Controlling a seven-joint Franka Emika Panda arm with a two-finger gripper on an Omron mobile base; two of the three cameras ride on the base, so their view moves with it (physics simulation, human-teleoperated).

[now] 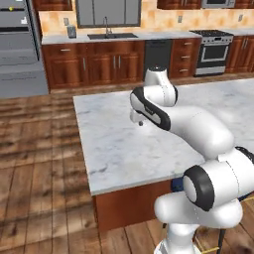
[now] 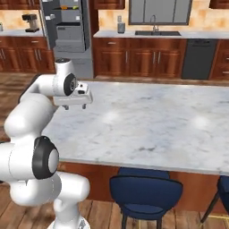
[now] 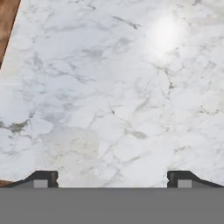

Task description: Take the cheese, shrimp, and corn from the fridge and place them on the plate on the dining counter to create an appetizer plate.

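My gripper [image 3: 113,179] hangs open just above the dining counter [image 3: 109,87], with only bare marble between its fingertips [image 3: 46,178]. It is near the counter's left end [image 1: 124,144] in the left base view, where the gripper [image 1: 140,121] points down. The right base view shows the gripper [image 2: 74,106] over the slab [image 2: 147,120] too. The fridge [image 2: 67,27] stands open across the room, also seen as the grey fridge [image 1: 17,44] at far left. A small orange thing [image 2: 65,6] lies on an upper shelf, too small to name. The plate is out of view.
Blue stools [image 2: 145,192] stand at the counter's near side. Along the far wall run wood cabinets with a sink [image 1: 111,35], a stove [image 1: 213,47], a dark dishwasher [image 2: 199,58] and a coffee machine [image 2: 30,22]. Wood floor [image 1: 39,163] lies between island and fridge.
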